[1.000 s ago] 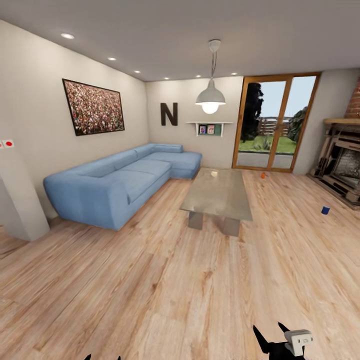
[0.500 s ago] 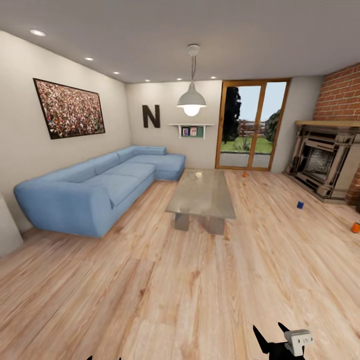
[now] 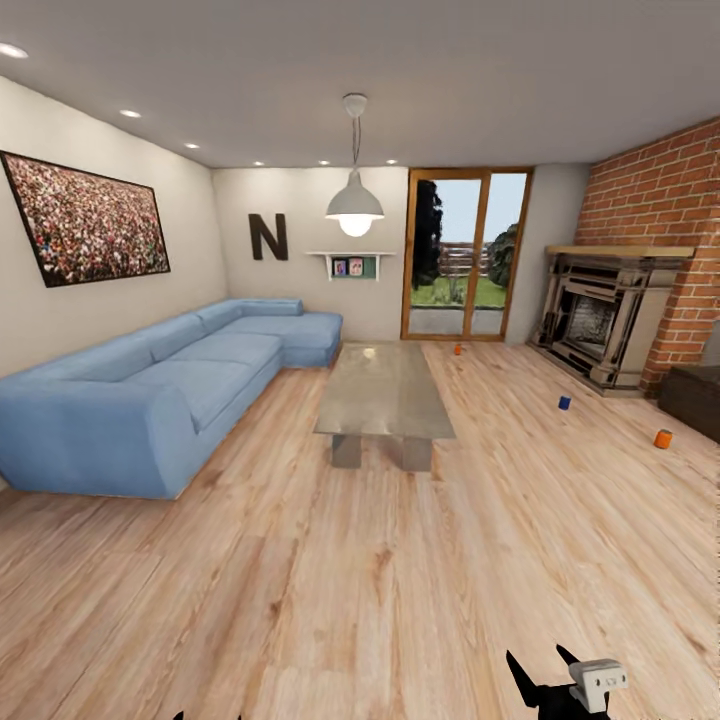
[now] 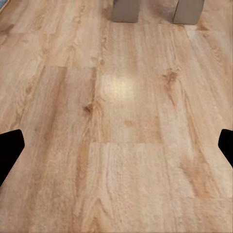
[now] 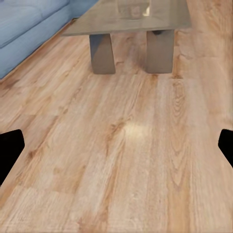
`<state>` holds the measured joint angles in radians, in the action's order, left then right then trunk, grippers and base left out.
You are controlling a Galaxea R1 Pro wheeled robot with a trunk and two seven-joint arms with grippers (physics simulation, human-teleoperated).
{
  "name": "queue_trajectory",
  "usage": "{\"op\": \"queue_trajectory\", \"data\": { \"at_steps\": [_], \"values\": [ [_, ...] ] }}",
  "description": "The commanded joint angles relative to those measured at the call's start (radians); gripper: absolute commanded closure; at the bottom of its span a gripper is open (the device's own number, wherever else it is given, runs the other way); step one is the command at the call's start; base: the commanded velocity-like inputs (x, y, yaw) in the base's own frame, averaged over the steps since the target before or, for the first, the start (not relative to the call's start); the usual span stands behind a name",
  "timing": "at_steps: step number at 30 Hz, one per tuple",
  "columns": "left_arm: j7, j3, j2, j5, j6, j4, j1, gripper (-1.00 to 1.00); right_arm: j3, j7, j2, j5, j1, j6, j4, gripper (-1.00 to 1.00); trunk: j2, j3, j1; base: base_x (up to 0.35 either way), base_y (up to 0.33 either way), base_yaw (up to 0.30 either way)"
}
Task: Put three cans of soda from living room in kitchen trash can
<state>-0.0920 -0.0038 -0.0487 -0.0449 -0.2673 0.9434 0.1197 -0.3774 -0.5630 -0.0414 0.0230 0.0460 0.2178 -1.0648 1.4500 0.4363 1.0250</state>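
I am in the living room, and all three soda cans stand far off on the plank floor. An orange can [image 3: 457, 349] is near the glass doors. A blue can [image 3: 565, 403] sits in front of the fireplace [image 3: 600, 315], and an orange-red can [image 3: 663, 438] is further right. My right gripper [image 3: 540, 668] pokes in at the bottom edge of the head view, far from them. In the wrist views my left gripper [image 4: 116, 150] and right gripper [image 5: 116, 150] hang open over bare floor, holding nothing. The tash can and the kitchen are out of view.
A blue corner sofa [image 3: 150, 385] fills the left side. The grey slab coffee table [image 3: 382, 388] stands in the middle, its legs [image 5: 102, 53] close ahead of my right wrist. A dark low unit [image 3: 698, 398] sits at the right by the brick wall.
The whole head view has swung to the right, so the sofa and table slid left in the picture. The fireplace, brick wall and orange-red can came further into view. Both grippers look unchanged.
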Motion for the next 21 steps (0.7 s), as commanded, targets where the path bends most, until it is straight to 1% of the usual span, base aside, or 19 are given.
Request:
{"op": "queue_trajectory", "data": {
  "at_steps": [1, 6, 11, 15, 21],
  "values": [
    [0.000, 0.000, 0.000, 0.000, 0.000, 0.000, 0.000, -1.00, 0.000, 0.000, 0.000, 0.000, 0.000, 0.000, 0.000, -1.00, 0.000, -0.001, 0.000, 0.211, 0.264, -0.231],
    [0.000, -0.001, 0.000, 0.002, 0.000, 0.000, 0.000, -1.00, -0.002, 0.000, -0.001, 0.001, 0.000, 0.000, 0.001, -1.00, 0.000, -0.005, 0.000, 0.261, 0.206, -0.230],
    [0.000, -0.001, -0.001, 0.003, -0.001, 0.000, 0.000, -1.00, -0.003, 0.000, -0.001, 0.001, 0.000, 0.001, 0.002, -1.00, 0.000, -0.010, 0.000, 0.308, 0.088, -0.227],
    [0.000, -0.001, -0.001, 0.003, -0.001, -0.001, 0.000, -1.00, -0.003, 0.000, -0.001, 0.003, 0.000, 0.000, 0.002, -1.00, 0.000, -0.014, 0.000, 0.316, 0.000, -0.225],
    [0.000, -0.002, 0.000, 0.003, -0.004, -0.001, 0.000, -1.00, -0.003, 0.000, 0.000, 0.003, 0.000, 0.001, 0.002, -1.00, 0.000, -0.020, 0.000, 0.263, -0.144, -0.223]
  ]
}}
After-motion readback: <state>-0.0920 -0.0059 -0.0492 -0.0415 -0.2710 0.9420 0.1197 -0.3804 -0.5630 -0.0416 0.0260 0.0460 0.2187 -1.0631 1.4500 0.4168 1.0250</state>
